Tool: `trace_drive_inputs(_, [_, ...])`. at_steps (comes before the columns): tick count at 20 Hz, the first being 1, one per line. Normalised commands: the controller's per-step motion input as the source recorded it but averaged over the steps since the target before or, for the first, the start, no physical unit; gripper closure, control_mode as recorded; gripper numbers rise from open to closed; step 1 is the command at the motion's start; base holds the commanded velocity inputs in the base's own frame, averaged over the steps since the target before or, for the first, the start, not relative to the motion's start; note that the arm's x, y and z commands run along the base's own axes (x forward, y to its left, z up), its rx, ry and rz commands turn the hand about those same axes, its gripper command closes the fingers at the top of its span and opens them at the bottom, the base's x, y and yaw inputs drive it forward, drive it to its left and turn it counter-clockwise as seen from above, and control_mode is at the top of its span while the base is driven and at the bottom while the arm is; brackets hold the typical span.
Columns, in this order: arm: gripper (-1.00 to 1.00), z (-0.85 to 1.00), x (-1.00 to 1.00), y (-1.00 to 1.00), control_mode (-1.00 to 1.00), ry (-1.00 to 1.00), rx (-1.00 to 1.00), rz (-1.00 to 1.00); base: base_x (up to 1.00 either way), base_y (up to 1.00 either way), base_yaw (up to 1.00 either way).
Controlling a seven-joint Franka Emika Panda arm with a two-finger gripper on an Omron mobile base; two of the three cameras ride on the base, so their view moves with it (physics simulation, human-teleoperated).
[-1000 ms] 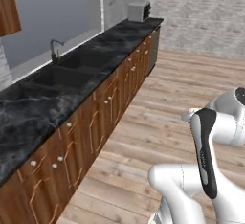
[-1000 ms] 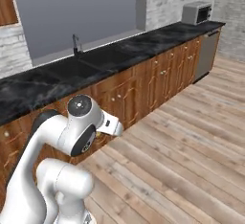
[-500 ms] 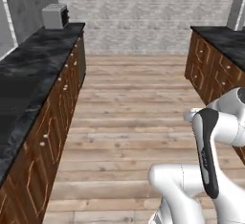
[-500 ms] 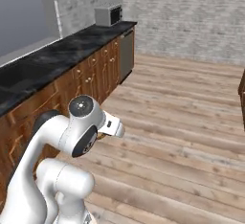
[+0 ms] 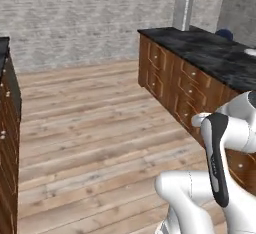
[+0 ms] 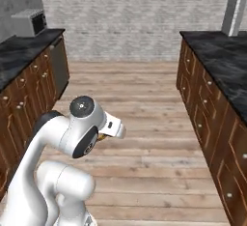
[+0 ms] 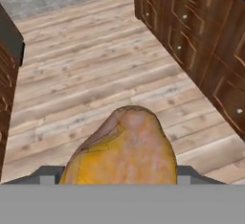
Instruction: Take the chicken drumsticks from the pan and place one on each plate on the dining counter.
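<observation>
The fingers [image 7: 119,173] are clamped on the golden-orange chicken drumstick [image 7: 123,150], set wide apart with one dark tip showing at each flank of the meat low in the hand view. The drumstick bulges up between them, its rounded end pale pink and tan, its lower sides bright yellow-orange, and it hangs in the air over the wooden plank floor [image 7: 91,74] with nothing under it. In the right base view a small speck of the same orange shows just under the white hand, tucked behind the big round joint of the arm [image 6: 82,128], which is folded in close to the robot's body. The dining tabletop [image 5: 210,53], black marble with white veins, runs along the right side of the aisle on brown wooden cabinet fronts with small pale knobs; in the left base view a plate [image 5: 250,52] shows as a sliver of white at the far right edge of its top, well apart from the drumstick. Across the aisle stands another dark tabletop [image 6: 19,51] on the same brown cabinets, with a grey microwave [image 6: 30,22] at its far end. A grey brick wall [image 6: 135,17] closes off the room beyond the floor.
</observation>
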Motion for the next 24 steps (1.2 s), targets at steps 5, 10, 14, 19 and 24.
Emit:
trace_drive_inputs(5, [1.0,0.0,0.0,0.0,1.0,0.0,0.0,0.0,1.0,0.31,-0.65])
trace_drive_inputs(10, [1.0,0.0,0.0,0.0,1.0,0.0,0.0,0.0,1.0,0.08,-0.69])
trace_drive_inputs(14, [1.0,0.0,0.0,0.0,1.0,0.0,0.0,0.0,1.0,0.08,-0.68])
trace_drive_inputs(19, [1.0,0.0,0.0,0.0,1.0,0.0,0.0,0.0,1.0,0.3,-0.63])
trace_drive_inputs(24, [1.0,0.0,0.0,0.0,1.0,0.0,0.0,0.0,0.99,0.63,-0.54])
